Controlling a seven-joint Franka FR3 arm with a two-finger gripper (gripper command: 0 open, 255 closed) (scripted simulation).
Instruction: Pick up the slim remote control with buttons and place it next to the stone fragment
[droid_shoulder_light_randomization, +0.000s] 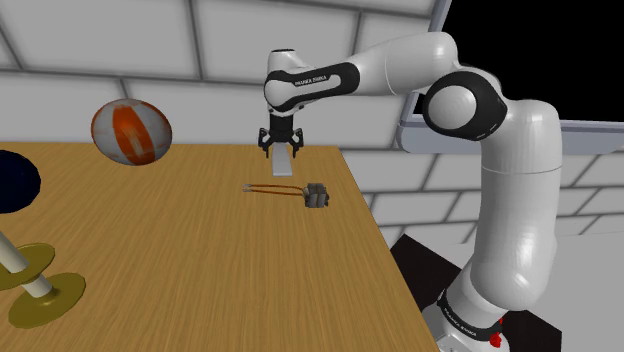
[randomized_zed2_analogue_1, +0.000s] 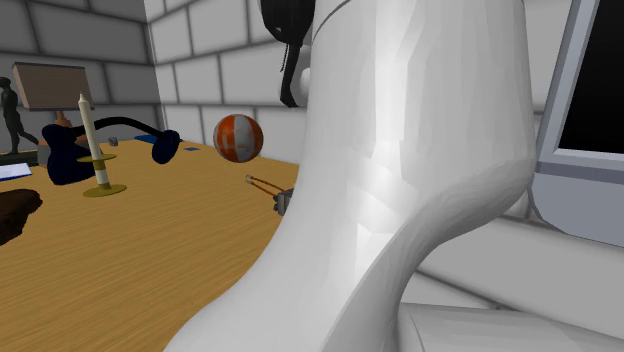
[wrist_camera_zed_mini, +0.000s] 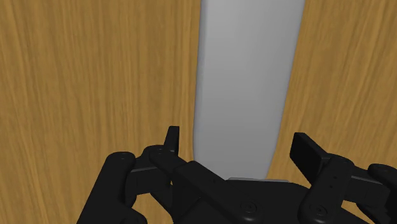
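Two gripper (droid_shoulder_light_randomization: 283, 149) fingers (wrist_camera_zed_mini: 308, 156) stand wide, flanking the grey remote (wrist_camera_zed_mini: 245, 83) without contact. We locate it upper centre in the shoulder view, at the table's (droid_shoulder_light_randomization: 180, 260) far edge. In the second exterior view, the stone fragment (randomized_zed2_analogue_1: 283, 203) lies at the left edge.

1 remote (wrist_camera_zed_mini: 245, 83), 1 ball (droid_shoulder_light_randomization: 131, 131), 1 candlestick (randomized_zed2_analogue_1: 93, 145), 1 stone fragment (droid_shoulder_light_randomization: 316, 196).

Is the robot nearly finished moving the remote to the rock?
Not yet. Done: the gripper is down at the grey remote, one finger on each side. In hand: the grab; the fingers look open, not touching it. Left: lifting it and setting it beside the stone fragment, which lies well away on the wooden table.
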